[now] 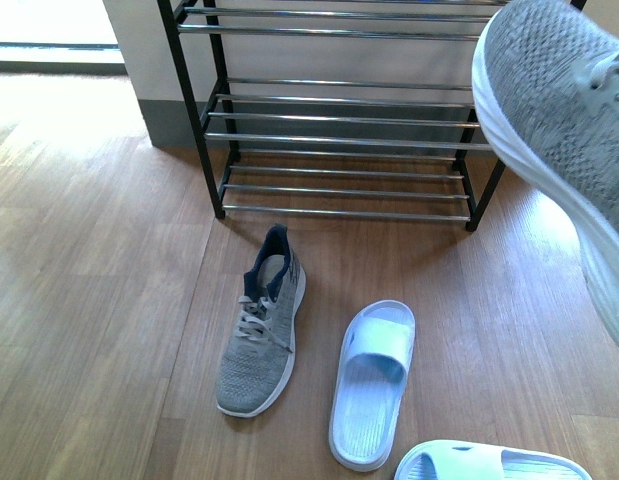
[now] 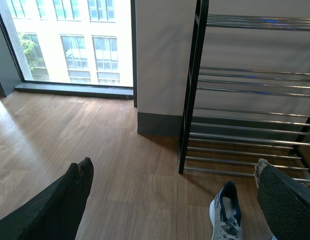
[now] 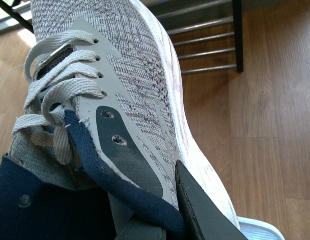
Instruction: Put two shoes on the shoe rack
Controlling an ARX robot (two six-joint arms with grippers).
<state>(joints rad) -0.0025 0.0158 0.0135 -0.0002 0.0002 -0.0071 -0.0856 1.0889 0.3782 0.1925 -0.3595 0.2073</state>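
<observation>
Sneaker (image 1: 559,110) clamped at collar in right gripper (image 3: 160,220), aloft by shoe rack (image 1: 198,130) right post. Left gripper (image 2: 173,167) wide open, empty. Level sole, clear post, lower onto 1 shelf's rods.

The right tool (image 3: 160,210) grips a grey knit sneaker (image 3: 139,85) at its navy collar (image 3: 114,192), with one black finger (image 3: 205,210) flat against the shoe's outer side above the white sole. Beyond it are the wooden floor (image 3: 280,125), the shoe rack (image 3: 238,35) and the edge of a pale slide (image 3: 257,231).
</observation>
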